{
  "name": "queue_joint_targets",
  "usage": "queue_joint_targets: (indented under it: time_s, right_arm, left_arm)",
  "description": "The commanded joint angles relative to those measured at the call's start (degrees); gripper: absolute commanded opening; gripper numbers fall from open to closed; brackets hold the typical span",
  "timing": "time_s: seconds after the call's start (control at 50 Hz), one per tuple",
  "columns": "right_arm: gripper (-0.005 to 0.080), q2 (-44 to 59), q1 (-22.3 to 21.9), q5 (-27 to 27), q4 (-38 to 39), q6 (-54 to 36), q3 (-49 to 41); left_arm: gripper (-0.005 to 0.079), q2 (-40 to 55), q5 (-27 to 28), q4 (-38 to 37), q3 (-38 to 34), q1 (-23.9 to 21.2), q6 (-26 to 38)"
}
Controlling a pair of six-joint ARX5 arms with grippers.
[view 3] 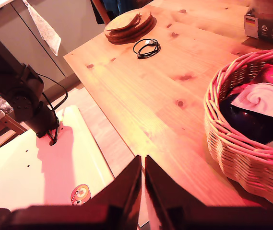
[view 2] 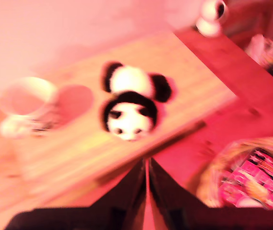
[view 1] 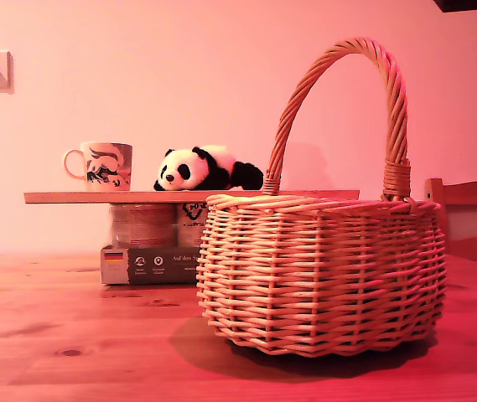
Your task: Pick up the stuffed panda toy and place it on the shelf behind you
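Stuffed panda toy (view 1: pixel 207 170) lies lengthwise along shelf (view 1: pixel 70 198).

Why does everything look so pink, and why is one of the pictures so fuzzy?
All three views carry a reddish-pink cast. The exterior view is sharp, with the wicker basket throwing a dark shadow on the table. The first wrist view is smeared: the stuffed panda toy and the mug have soft edges. The second wrist view is crisp, with bright glare on the tabletop.
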Motion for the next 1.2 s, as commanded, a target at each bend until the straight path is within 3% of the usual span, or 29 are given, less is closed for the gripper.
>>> queue_joint_targets:
  time_s: [0.0, 0.14, 0.36, 0.62, 0.7, 1.02, 1.18]
  right_arm:
    - [-0.0013, 0.20, 0.24, 0.04, 0.15, -1.07, 0.61]
    - [-0.0013, 0.20, 0.24, 0.04, -0.22, -1.25, 0.61]
    - [-0.0013, 0.20, 0.24, 0.20, -1.22, -1.33, 0.61]
    - [-0.0013, 0.20, 0.24, 5.07, -1.01, -1.73, 0.61]
    - [-0.0013, 0.20, 0.24, 7.98, -0.61, -2.78, 0.61]
    - [-0.0013, 0.09, 0.00, 30.69, 9.81, -2.19, 0.61]
    - [-0.0013, 0.09, -1.73, 36.46, 13.20, -1.09, 0.44]
  left_arm:
    - [-0.0021, -1.18, -1.77, 0.77, -0.70, -0.24, 0.11]
    - [-0.0021, -5.64, -4.04, 5.09, -6.71, -0.72, -0.26]
    - [-0.0021, -15.47, -4.83, 17.81, -25.11, -2.34, -2.16]
    - [-0.0021, -27.15, -8.17, 30.40, -44.54, -5.64, -3.74]
    - [-0.0021, -30.67, -8.94, 33.46, -50.01, -6.75, -4.79]
    - [-0.0021, -42.69, -10.45, 44.57, -68.04, -9.11, -5.44]
    - [-0.0021, -46.23, -10.45, 47.32, -72.13, -9.20, -5.14]
